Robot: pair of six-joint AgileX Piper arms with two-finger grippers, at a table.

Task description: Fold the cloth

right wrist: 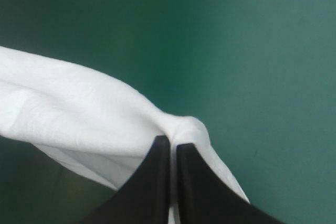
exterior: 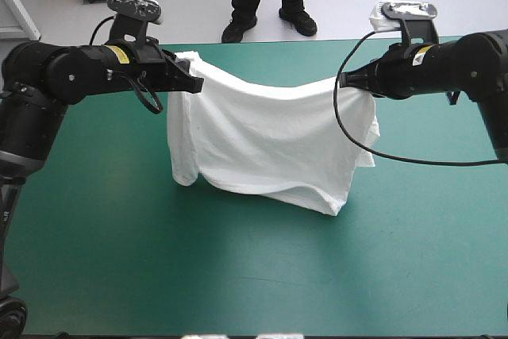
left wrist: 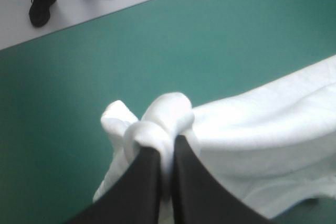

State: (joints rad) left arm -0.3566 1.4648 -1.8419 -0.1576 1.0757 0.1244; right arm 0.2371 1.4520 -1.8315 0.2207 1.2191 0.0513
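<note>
High view: the T-shirt (exterior: 270, 144) hangs as a sagging sheet between the 2 grippers. The left gripper (exterior: 193, 82) is clamped on 1 top corner and the right gripper (exterior: 349, 85) on the other. Its lower edge appears to hang above the table (exterior: 238, 275) beneath them.

Left wrist view: the black fingers pinch a bunched knot of cloth, and the rest runs off beside the gripper.

Right wrist view: the fingers pinch a gathered corner, with fabric stretching away to 1 side.

The shirt looks lifted and spread only. No fold is laid, so I judge all the folding is left.
</note>
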